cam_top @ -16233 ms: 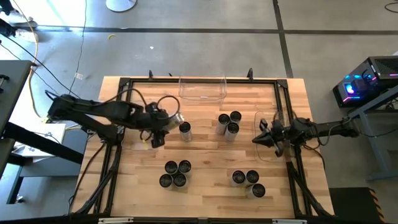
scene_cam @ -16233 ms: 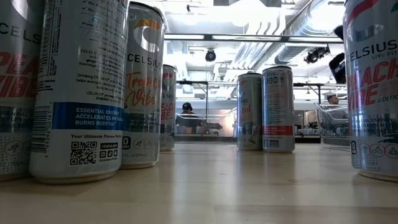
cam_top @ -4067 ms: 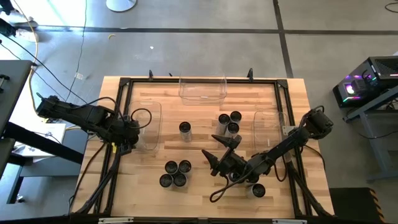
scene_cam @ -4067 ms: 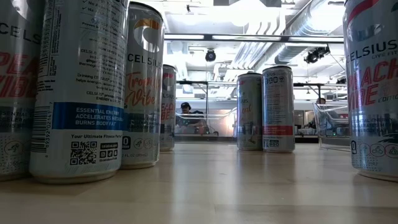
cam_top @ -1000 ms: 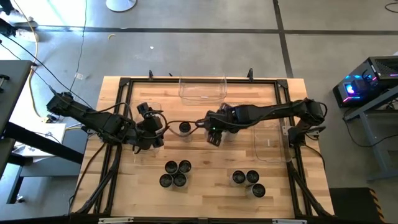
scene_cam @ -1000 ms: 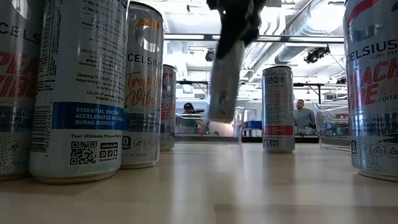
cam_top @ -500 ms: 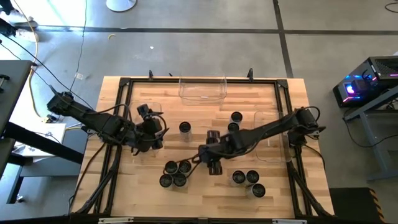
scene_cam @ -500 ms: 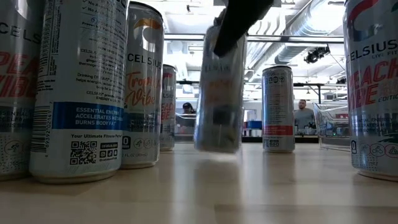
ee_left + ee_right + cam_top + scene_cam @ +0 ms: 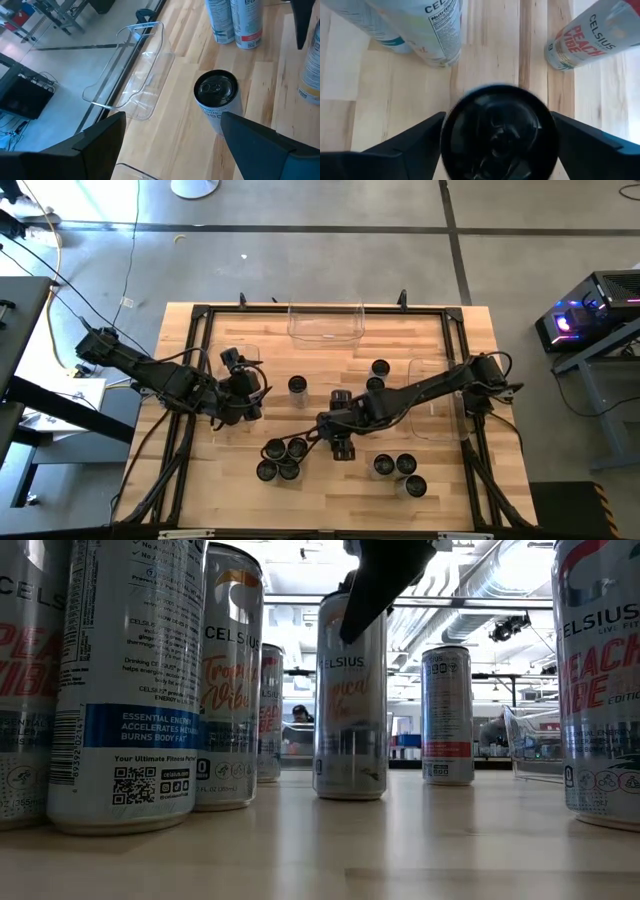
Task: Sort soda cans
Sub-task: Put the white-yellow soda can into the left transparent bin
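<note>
Silvery can (image 9: pixel 350 695) is being released upright on the table (image 9: pixel 320 490) by the right gripper (image 9: pixel 340 442); the left gripper (image 9: pixel 247 395) is being held spread beside another can (image 9: pixel 297 385).

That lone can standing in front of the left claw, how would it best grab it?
Probably around the smooth round sides of the lone can, a little below the rim. It stands upright on the wooden table with bare wood all round it, so the open left gripper could come in level from its own side and close across the can's width.
</note>
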`<state>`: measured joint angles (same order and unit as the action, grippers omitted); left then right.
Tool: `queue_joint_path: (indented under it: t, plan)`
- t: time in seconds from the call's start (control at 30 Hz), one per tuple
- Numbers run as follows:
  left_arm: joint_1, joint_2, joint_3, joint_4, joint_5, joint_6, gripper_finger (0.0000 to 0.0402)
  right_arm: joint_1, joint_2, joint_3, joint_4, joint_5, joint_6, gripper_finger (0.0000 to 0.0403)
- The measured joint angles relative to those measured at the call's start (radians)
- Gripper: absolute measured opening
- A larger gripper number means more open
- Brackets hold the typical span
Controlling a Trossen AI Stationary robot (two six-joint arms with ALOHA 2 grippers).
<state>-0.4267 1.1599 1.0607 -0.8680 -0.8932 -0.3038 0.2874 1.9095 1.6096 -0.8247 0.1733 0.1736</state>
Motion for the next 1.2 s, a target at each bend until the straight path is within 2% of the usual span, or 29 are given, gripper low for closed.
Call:
queue_joint_path:
  t: [0.13, 0.3, 0.47, 0.57, 0.67, 0.73, 0.87, 0.97, 1.07, 1.2]
  plan:
    - [0.0, 0.0, 0.0, 0.0, 0.0, 0.0, 0.0321, 0.009, -0.003, 0.018, -0.009, 0.037, -0.025, 0.0339]
    - [-0.006, 0.0, 0.0, 0.012, 0.0, 0.023, 0.0321, 0.05, -0.008, 0.131, -0.088, 0.113, -0.077, 0.034]
    - [-0.046, 0.016, 0.0, 0.145, 0.019, 0.117, 0.0321, 0.13, -0.027, 0.205, -0.196, 0.294, -0.11, 0.0341]
    - [-0.065, 0.043, 0.0, 0.282, 0.112, 0.217, 0.0321, 0.192, -0.092, 0.146, -0.226, 0.447, -0.037, 0.0341]
    - [-0.065, 0.085, 0.0, 0.433, 0.262, 0.321, 0.0321, 0.256, -0.176, 0.032, -0.225, 0.596, 0.106, 0.0341]
    - [-0.059, 0.125, 0.0, 0.529, 0.348, 0.395, 0.0321, 0.295, -0.23, -0.05, -0.206, 0.66, 0.21, 0.0342]
    - [-0.026, 0.223, 0.0, 0.724, 0.496, 0.51, 0.0321, 0.352, -0.318, -0.201, -0.121, 0.721, 0.381, 0.0342]
    - [0.017, 0.309, 0.003, 0.856, 0.568, 0.522, 0.0321, 0.377, -0.355, -0.291, -0.047, 0.765, 0.46, 0.0342]
    - [0.075, 0.396, 0.059, 0.85, 0.599, 0.482, 0.0321, 0.394, -0.372, -0.347, 0.011, 0.839, 0.501, 0.0342]
    - [0.151, 0.487, 0.162, 0.703, 0.692, 0.445, 0.0321, 0.406, -0.373, -0.365, 0.049, 0.92, 0.5, 0.0342]
